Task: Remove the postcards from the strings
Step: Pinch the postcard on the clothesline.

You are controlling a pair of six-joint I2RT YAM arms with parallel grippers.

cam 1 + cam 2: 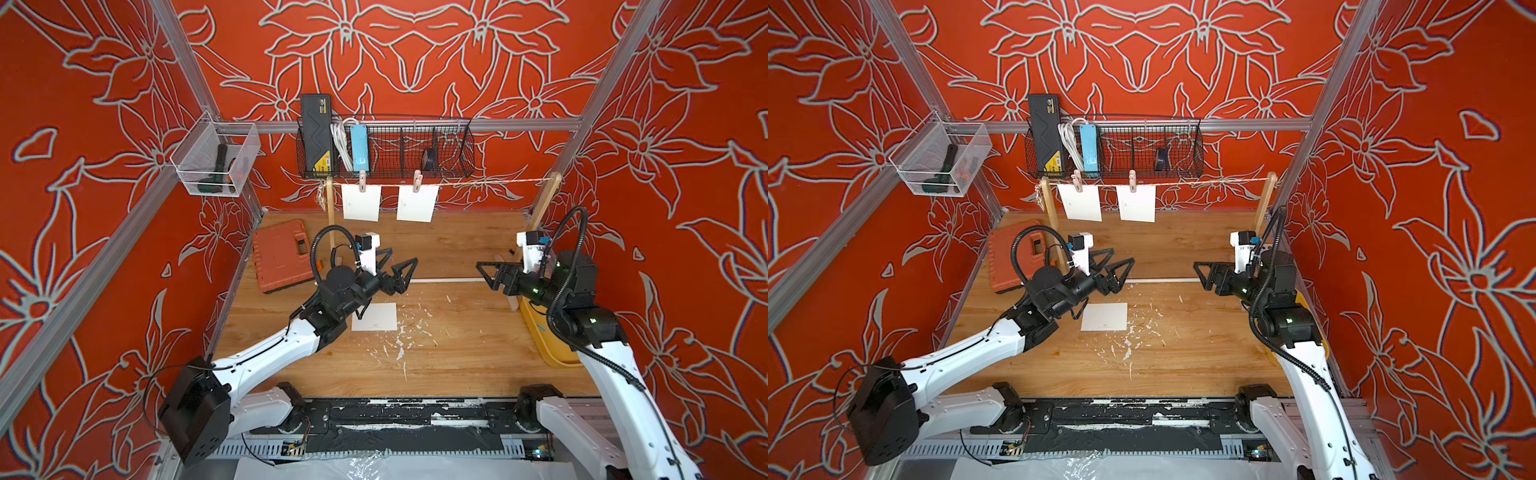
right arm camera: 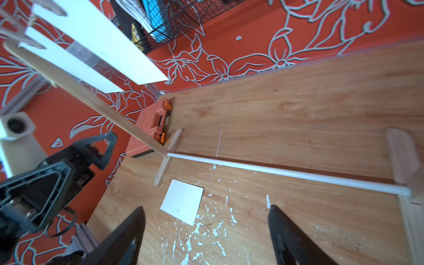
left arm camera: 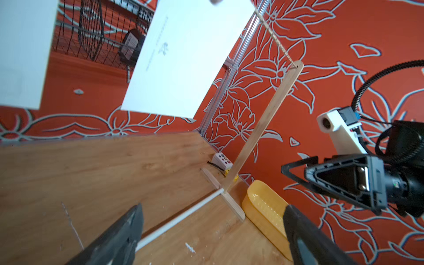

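White postcard [image 1: 375, 316] lies flat on the table [image 1: 457, 345], left gripper [image 1: 403, 257] and right gripper [image 1: 487, 267] both gaping, empty.

Bright, even light fills both top views; the table [image 1: 457, 245] looks palest along its far edge, mid-frame. Shadows are soft: a thin dark one runs beside the rod [image 2: 275, 171]. The walls [image 1: 83, 208] bow at the frame edges, with colour fringing at lower left. Plastic [image 1: 365, 463] at bottom centre glares. In the wrist views the near fingers [image 3: 119, 238] blur and the cards [image 3: 183, 57] wash out.
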